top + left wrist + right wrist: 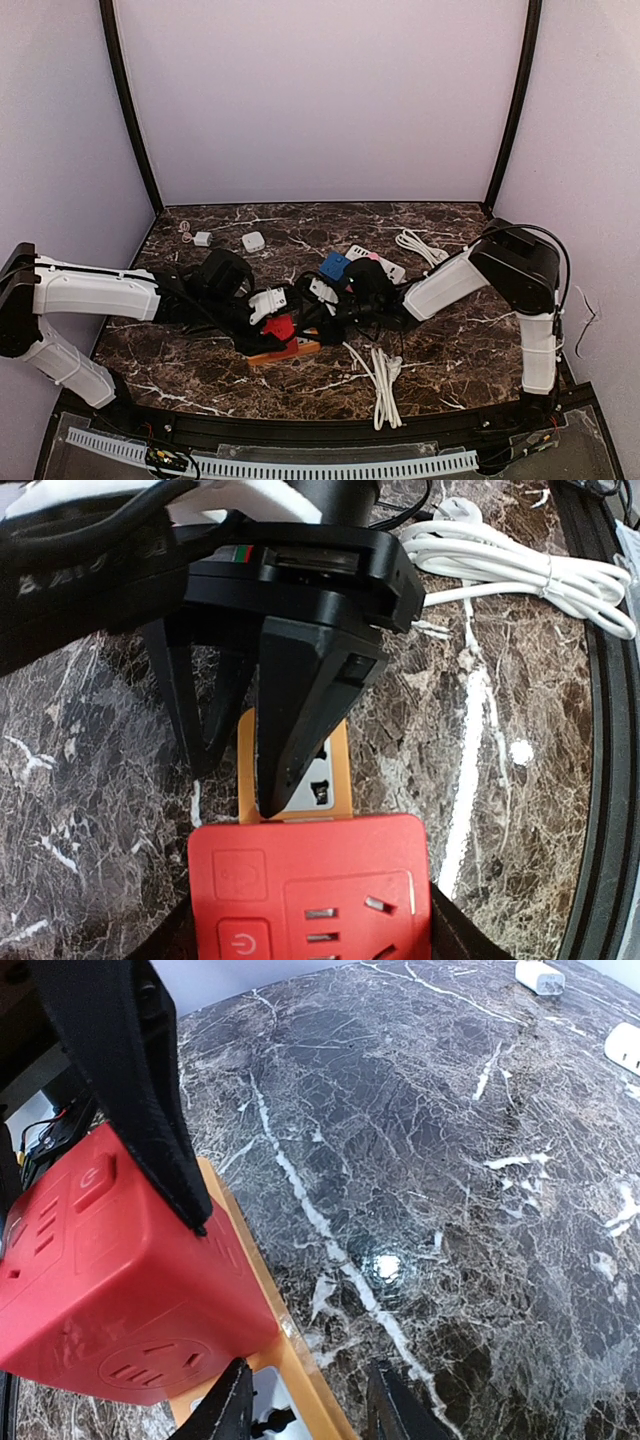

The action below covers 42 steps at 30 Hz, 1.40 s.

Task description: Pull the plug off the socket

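Well, the left gripper point(272, 312) is clamping the red plug cube point(320, 880) by its sides, presumably to lift it, as it is sitting plugged into the orange socket strip point(340, 770) on the marble table point(460, 360); just right, the right gripper point(305, 1405), jaws apart, is bearing down on that strip, likely pinning it

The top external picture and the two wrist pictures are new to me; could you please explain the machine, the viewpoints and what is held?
Two robot arms stand at opposite sides of a marble table. One picture looks down from above; the other two come from cameras on each wrist. The left gripper appears closed on a red plug cube, which sits on an orange socket strip. The right gripper, jaws apart, rests a finger on that strip. White cables, a blue cube and chargers lie around.
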Each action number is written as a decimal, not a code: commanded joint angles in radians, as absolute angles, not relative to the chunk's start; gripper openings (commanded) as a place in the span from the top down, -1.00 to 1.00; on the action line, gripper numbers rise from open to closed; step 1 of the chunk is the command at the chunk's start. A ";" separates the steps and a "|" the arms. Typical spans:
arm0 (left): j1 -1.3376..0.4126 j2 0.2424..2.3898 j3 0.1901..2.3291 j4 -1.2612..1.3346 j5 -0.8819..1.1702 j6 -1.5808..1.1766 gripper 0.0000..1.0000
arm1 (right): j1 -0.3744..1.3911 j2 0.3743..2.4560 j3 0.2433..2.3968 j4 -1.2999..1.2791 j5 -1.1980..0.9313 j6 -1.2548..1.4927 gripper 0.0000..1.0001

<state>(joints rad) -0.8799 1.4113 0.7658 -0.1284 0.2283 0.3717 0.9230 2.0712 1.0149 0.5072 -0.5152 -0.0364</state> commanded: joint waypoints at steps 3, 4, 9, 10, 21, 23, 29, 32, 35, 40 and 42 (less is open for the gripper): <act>-0.811 1.333 0.828 0.043 0.374 0.227 0.66 | 0.929 2.158 0.981 0.321 -0.399 -0.061 0.25; -0.808 1.338 0.833 0.035 0.387 0.234 0.66 | 0.930 2.159 0.982 0.321 -0.398 -0.061 0.25; -0.846 1.294 0.775 0.071 0.410 0.386 0.69 | 0.930 2.162 0.984 0.316 -0.396 -0.061 0.26; -0.856 1.285 0.767 0.074 0.393 0.405 0.71 | 0.930 2.162 0.984 0.315 -0.396 -0.061 0.26; -0.887 1.269 0.784 -0.026 0.246 0.414 0.73 | 0.928 2.156 0.988 0.313 -0.408 -0.057 0.27; -0.881 1.259 0.780 -0.040 0.236 0.385 0.73 | 0.923 2.146 0.982 0.314 -0.410 -0.053 0.27; -0.786 1.214 0.773 -0.031 0.211 0.203 0.75 | 0.901 2.112 0.969 0.331 -0.432 -0.035 0.26; -0.709 1.249 0.859 -0.140 0.051 0.083 0.85 | 0.901 2.100 0.969 0.333 -0.436 -0.032 0.26; -0.633 1.329 1.044 -0.323 -0.047 -0.003 0.96 | 0.900 2.094 0.969 0.337 -0.445 -0.029 0.26; -0.542 1.483 1.290 -0.666 -0.239 -0.120 0.98 | 0.899 2.088 0.972 0.340 -0.451 -0.027 0.26; -0.511 1.526 1.379 -0.762 -0.286 -0.141 0.98 | 0.900 2.089 0.974 0.340 -0.452 -0.026 0.26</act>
